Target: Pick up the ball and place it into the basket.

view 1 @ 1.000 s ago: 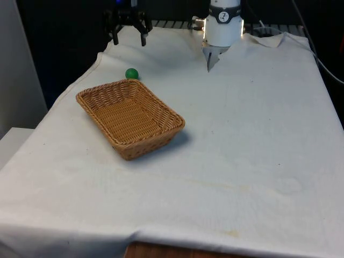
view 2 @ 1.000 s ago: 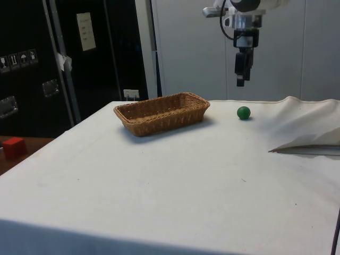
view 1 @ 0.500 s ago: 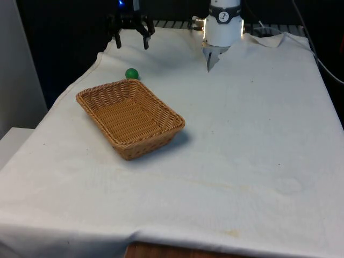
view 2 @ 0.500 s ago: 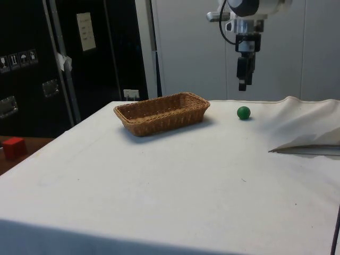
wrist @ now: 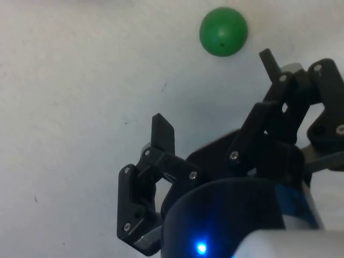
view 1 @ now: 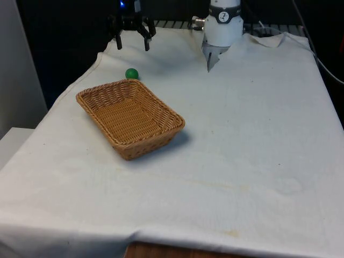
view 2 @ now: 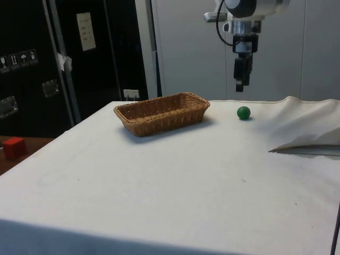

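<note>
A small green ball point(view 1: 131, 73) lies on the white cloth just behind the far corner of the woven basket point(view 1: 130, 116). In the side view the ball point(view 2: 243, 112) rests beside the basket's point(view 2: 162, 112) end. My black gripper point(view 1: 131, 44) hangs open in the air above and beyond the ball, with nothing between its fingers. From the side the gripper point(view 2: 240, 85) is a little above the ball. In the wrist view the ball point(wrist: 223, 31) lies on the cloth past the spread fingertips point(wrist: 162, 129), and the gripper point(wrist: 215, 94) is open.
The cloth is rucked up in a fold point(view 1: 215, 56) near the robot's base, seen in the side view as a raised ridge point(view 2: 305, 141). A red block point(view 2: 14, 147) sits off the table beside the dark cabinets.
The gripper has come lower and shifted slightly towards the ball. The ball and basket have not moved.
</note>
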`<act>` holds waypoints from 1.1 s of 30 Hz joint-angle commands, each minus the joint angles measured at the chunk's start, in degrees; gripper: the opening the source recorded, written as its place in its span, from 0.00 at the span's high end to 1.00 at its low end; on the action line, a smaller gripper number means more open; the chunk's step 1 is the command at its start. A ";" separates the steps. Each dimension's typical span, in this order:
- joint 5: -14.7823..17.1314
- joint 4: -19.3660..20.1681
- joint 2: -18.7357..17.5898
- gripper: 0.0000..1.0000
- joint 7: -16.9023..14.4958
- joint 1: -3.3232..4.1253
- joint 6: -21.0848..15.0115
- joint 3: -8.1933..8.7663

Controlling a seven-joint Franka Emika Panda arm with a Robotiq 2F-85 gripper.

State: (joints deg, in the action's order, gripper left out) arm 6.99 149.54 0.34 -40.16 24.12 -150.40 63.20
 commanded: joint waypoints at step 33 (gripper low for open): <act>17.53 -1.66 -10.49 0.00 -11.75 -0.69 0.29 -2.01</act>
State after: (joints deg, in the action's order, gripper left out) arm 22.52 146.79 -9.97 -50.76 24.01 -148.85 62.62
